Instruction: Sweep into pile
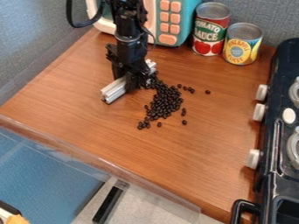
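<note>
Fingers: those of the black two-finger gripper [135, 85], clamped on a ridged silver metal bar low over the desk.
Bar: the silver metal bar [114, 90] slants across the upper middle of the scene, its near end pointing lower left, its other end showing beyond the gripper.
Beans: small, glossy dark beans [165, 101] lie heaped just to the right of the gripper, the nearest close beside it, the heap trailing toward the lower left.
Strays: a few beans sit apart at the right and along the lower side, one farther off to the right.
Desk: a brown wood-grain desk [116, 131] carries the spread, edged in front by a clear strip [105, 164].
Microwave: a teal toy microwave with peach buttons [186, 19] stands behind, at the back edge.
Cans: a red-and-green labelled metal can [210, 33] and, at its right, a shorter yellow-and-blue labelled metal can [241, 45] stand upright.
Stove: a black toy stove with white knobs [269, 144] lines the right side.
</note>
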{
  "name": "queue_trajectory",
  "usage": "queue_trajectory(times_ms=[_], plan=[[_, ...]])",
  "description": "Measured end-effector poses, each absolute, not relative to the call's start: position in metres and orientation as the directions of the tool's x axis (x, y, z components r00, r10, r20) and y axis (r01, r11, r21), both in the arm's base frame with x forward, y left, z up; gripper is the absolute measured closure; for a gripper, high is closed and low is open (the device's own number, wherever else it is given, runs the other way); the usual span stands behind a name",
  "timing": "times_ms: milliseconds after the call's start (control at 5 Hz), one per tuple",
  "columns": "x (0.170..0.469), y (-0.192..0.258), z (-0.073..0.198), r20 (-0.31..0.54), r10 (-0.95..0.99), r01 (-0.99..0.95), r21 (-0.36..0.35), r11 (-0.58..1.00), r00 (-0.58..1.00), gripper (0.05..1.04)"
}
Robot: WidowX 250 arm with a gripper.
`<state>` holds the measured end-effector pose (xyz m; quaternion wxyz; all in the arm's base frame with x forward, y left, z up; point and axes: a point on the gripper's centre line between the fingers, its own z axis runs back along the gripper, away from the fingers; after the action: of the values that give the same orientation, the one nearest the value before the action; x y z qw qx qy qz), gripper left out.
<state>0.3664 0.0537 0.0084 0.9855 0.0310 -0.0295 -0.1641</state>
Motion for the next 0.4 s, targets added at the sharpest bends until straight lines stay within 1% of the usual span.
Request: queue_trajectory(times_ms=[400], plan=[[0.3589, 0.0397, 0.0071, 0.061, -0.341, 0.336, 0.085, 0.938, 0.938, 0.699]])
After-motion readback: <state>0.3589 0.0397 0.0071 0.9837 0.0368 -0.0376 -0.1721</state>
